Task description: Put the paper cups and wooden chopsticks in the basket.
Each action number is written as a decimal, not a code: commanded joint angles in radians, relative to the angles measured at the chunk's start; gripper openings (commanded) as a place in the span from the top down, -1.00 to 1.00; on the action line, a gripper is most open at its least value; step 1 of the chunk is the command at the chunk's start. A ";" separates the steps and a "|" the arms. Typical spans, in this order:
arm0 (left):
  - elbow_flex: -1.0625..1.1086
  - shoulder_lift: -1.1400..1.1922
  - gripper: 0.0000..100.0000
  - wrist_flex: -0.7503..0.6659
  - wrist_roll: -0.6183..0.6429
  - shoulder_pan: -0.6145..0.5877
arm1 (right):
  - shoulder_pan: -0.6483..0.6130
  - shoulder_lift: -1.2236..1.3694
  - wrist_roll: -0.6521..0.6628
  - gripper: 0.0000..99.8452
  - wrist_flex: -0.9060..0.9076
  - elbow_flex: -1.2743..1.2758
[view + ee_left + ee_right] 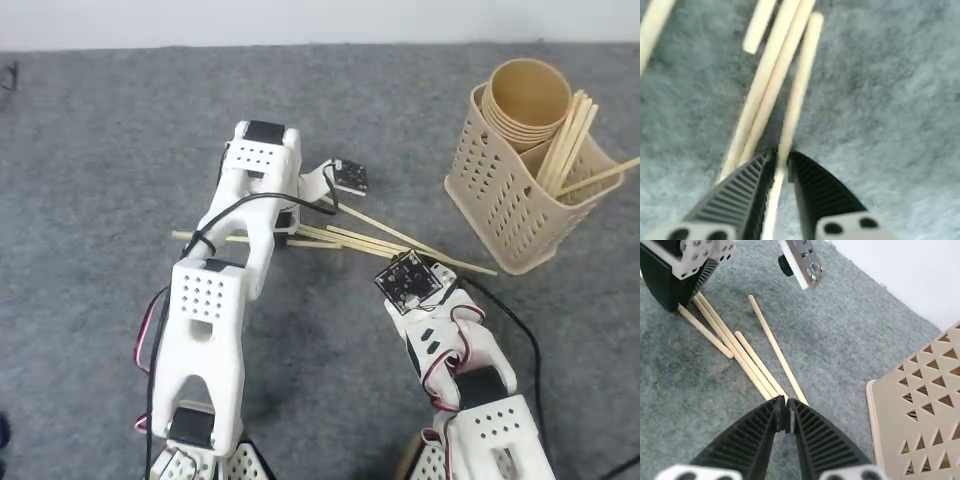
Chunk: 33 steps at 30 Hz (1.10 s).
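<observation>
My left pincer [781, 155] and right pincer [785, 404] were black with ridged stripes. The chopsticks [755, 362] by them were pale yellow. The carpet [840, 340] under them was fuzzy grey. The basket [920, 410] beside my right pincer was cream with triangle holes.

Left arm [250, 215] sits right over the middle of the loose chopsticks [365, 241]. Left wrist view, they're a blur running off the edge. Right wrist view chops off the basket [920, 405]; paper cups [527, 95] sit mostly buried inside.
</observation>
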 commanded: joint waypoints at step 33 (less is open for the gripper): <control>0.404 -1.186 0.98 -0.778 0.660 0.264 | -0.002 -0.012 0.005 0.99 -0.016 0.017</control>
